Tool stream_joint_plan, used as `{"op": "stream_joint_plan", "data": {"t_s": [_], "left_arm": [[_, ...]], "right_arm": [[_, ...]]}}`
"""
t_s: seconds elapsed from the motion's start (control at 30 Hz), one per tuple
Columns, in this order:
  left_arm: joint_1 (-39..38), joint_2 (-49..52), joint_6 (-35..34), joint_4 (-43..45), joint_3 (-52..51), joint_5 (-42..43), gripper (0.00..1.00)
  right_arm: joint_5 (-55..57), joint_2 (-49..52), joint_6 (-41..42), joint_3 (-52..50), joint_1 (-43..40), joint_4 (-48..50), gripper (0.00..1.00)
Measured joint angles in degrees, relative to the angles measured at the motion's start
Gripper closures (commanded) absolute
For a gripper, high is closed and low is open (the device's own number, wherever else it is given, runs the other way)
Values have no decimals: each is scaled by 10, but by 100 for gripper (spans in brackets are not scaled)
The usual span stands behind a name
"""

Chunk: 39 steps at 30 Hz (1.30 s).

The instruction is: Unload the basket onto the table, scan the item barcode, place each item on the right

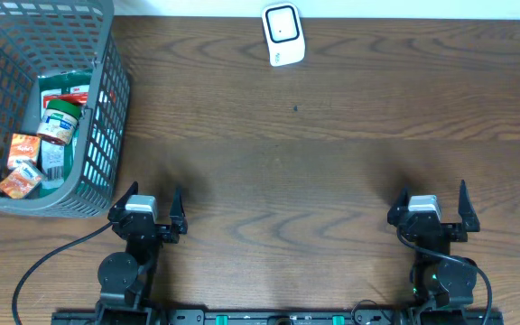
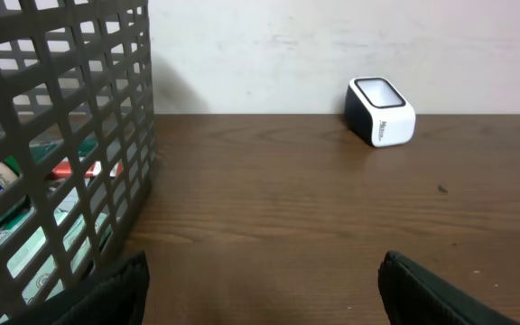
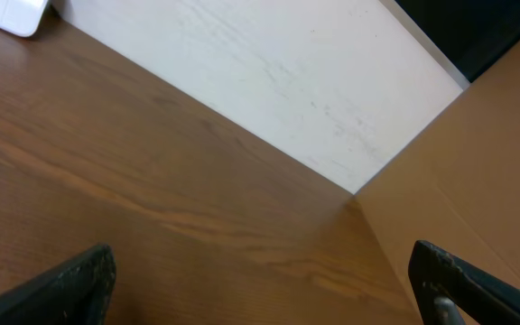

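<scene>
- One green-lidded jar (image 1: 60, 120) and two small orange boxes (image 1: 23, 147) lie inside the single grey basket (image 1: 43, 204) at 10 o'clock.
- One white scanner (image 1: 283, 34) stands at 12 o'clock on the tabletop (image 1: 314, 162).
- Left claw (image 1: 154, 195) at 7 o'clock, right claw (image 1: 432, 191) at 5 o'clock; both are spread wide and empty.

basket (image 1: 97, 135): cut by left edge; packets (image 1: 23, 149) inside: labels unreadable; scanner (image 3: 7, 11): cropped in right wrist view only
</scene>
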Motion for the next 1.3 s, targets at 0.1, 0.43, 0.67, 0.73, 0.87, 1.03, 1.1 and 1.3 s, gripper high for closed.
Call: {"op": "stream_joint_plan", "data": {"t_s": [0.1, 0.43, 0.67, 0.73, 0.87, 1.03, 1.1, 1.3], "left_arm": [[0, 0, 0, 0, 0, 0, 18], [0, 0, 0, 19, -1, -9, 17], [0, 0, 0, 22, -1, -15, 18], [0, 0, 0, 22, -1, -16, 18], [0, 0, 0, 19, -1, -17, 18], [0, 0, 0, 17, -1, -18, 18], [0, 0, 0, 14, -1, -23, 18], [0, 0, 0, 10, -1, -32, 18]], "right_arm": [[0, 0, 0, 0, 0, 0, 1], [0, 0, 0, 0, 0, 0, 1], [0, 0, 0, 0, 0, 0, 1], [0, 0, 0, 0, 0, 0, 1], [0, 0, 0, 0, 0, 0, 1], [0, 0, 0, 0, 0, 0, 1], [0, 0, 0, 0, 0, 0, 1], [0, 0, 0, 0, 0, 0, 1]]}}
